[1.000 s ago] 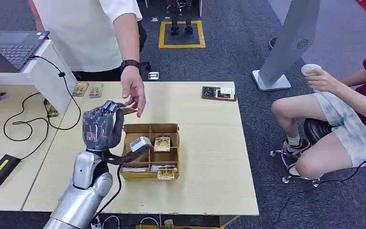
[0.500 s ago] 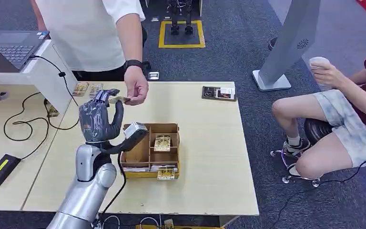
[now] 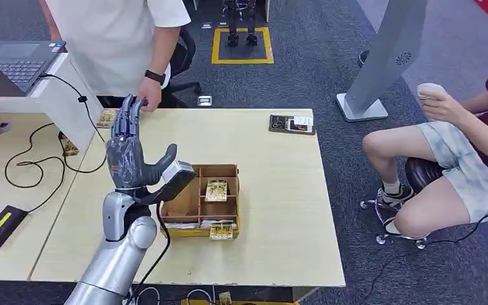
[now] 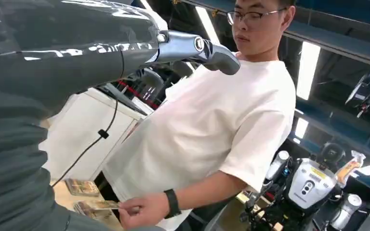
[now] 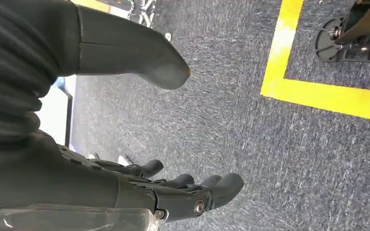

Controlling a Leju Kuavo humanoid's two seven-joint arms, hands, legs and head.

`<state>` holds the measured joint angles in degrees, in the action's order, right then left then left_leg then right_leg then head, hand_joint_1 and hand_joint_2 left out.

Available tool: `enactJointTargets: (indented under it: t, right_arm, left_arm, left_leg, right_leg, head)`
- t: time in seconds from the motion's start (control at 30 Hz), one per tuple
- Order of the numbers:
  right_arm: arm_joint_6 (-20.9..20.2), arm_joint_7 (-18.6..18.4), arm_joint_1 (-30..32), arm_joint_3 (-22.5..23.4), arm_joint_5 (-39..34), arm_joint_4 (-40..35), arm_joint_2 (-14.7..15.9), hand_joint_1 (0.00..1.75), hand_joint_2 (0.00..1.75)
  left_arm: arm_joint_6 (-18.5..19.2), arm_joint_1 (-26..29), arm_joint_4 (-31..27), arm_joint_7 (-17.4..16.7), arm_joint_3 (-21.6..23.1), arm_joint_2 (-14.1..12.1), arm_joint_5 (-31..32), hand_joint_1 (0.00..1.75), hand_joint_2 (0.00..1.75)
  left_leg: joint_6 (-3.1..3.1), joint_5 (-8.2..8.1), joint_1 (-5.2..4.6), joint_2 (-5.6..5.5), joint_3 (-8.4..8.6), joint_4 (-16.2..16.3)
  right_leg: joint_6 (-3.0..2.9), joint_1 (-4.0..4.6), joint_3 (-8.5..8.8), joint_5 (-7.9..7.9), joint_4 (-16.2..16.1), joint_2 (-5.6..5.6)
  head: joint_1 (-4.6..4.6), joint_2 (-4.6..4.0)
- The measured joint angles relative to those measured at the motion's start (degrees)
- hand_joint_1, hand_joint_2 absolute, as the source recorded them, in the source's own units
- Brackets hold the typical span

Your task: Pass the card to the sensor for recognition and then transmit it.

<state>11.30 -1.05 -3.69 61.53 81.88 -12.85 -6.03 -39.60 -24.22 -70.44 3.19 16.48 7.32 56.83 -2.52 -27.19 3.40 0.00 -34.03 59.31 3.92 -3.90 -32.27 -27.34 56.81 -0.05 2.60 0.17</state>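
My left hand (image 3: 129,155) is raised above the table's left half, fingers stretched up and apart, holding nothing. In the left wrist view my left hand (image 4: 53,62) lies in front of a person in a white shirt. That person's hand (image 4: 142,211) pinches the patterned card (image 4: 96,207) low over the table's far edge. In the head view the person's hand (image 3: 150,98) sits just behind my fingertips (image 3: 129,108). My right hand (image 5: 125,159) hangs over grey carpet, thumb and fingers apart, with nothing in it.
A wooden compartment box (image 3: 227,221) with several cards stands mid-table, right of my left arm. More cards (image 3: 107,118) lie at the far left edge. A dark flat device (image 3: 290,124) lies at the far right. A seated person (image 3: 457,146) is to the right.
The person took the card from my left hand's fingers and drew it back to the far table edge. My left hand's fingers straightened and spread.
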Motion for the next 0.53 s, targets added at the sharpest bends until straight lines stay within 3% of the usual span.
enactJointTargets:
  t: [0.37, 0.47, 0.53]
  right_arm:
    - [0.04, 0.00, -0.03, 0.00, 0.00, 0.00, 0.00, 0.00, 1.75]
    - [0.17, 0.02, 0.00, 0.00, -0.18, 0.00, 0.00, 0.00, 1.75]
    - [0.39, -0.13, 0.10, 0.00, -0.13, 0.00, 0.00, 0.00, 1.75]
  left_arm:
    - [0.00, 0.07, 0.00, 0.72, -0.07, -0.02, -0.85, 0.00, 1.75]
    - [0.00, 0.98, -0.61, 3.53, -0.11, -0.07, -2.47, 0.00, 1.75]
    - [-0.02, 2.61, -2.30, 7.57, -0.55, -0.02, -3.50, 0.00, 1.75]
  left_leg:
    - [0.00, 0.00, 0.00, 0.00, 0.00, 0.00]
    - [0.00, 0.00, 0.00, 0.00, 0.00, 0.00]
    - [0.00, 0.00, 0.00, 0.00, -0.01, 0.00]
  right_leg:
    - [0.00, 0.00, 0.00, 0.00, 0.00, 0.00]
    - [0.00, 0.00, 0.01, 0.00, 0.00, 0.00]
    - [0.00, 0.00, 0.00, -0.01, 0.00, 0.00]
  head:
    - [-0.02, 0.00]
    - [0.00, 0.00]
    - [-0.02, 0.00]
